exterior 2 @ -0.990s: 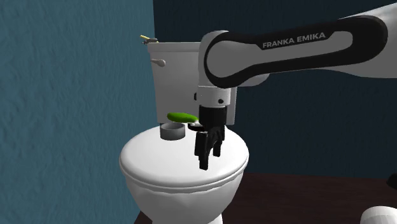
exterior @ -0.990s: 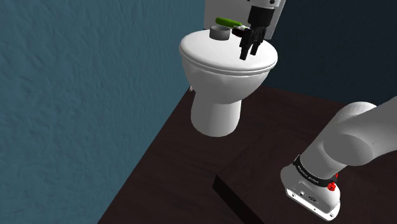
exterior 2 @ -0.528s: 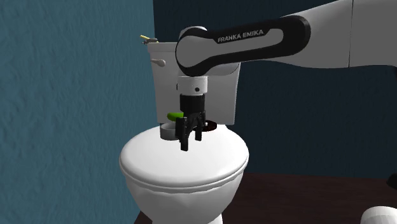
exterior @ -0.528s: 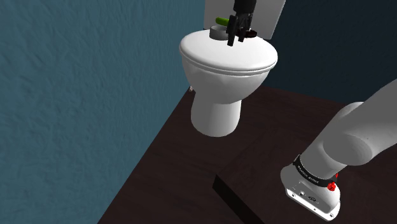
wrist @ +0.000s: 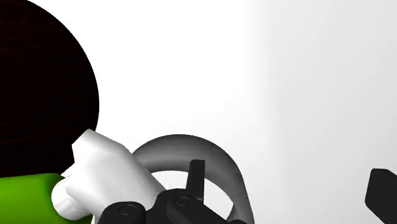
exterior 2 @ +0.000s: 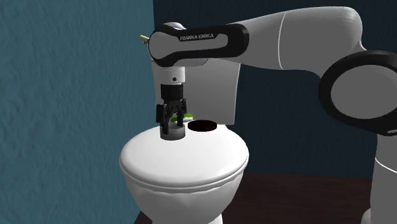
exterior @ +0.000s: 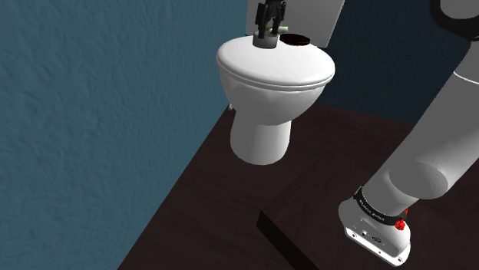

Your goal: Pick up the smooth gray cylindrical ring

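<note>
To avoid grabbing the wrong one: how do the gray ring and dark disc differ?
The gray ring is pale with a raised wall; the dark disc is near-black, seemingly flat. The ring sits under the tool; the disc lies clear of it. Both rest on the toilet lid.

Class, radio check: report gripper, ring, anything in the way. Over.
Gripper open, hovering low. Gray ring beneath it on toilet lid, unheld. Green item close beside ring.
</note>
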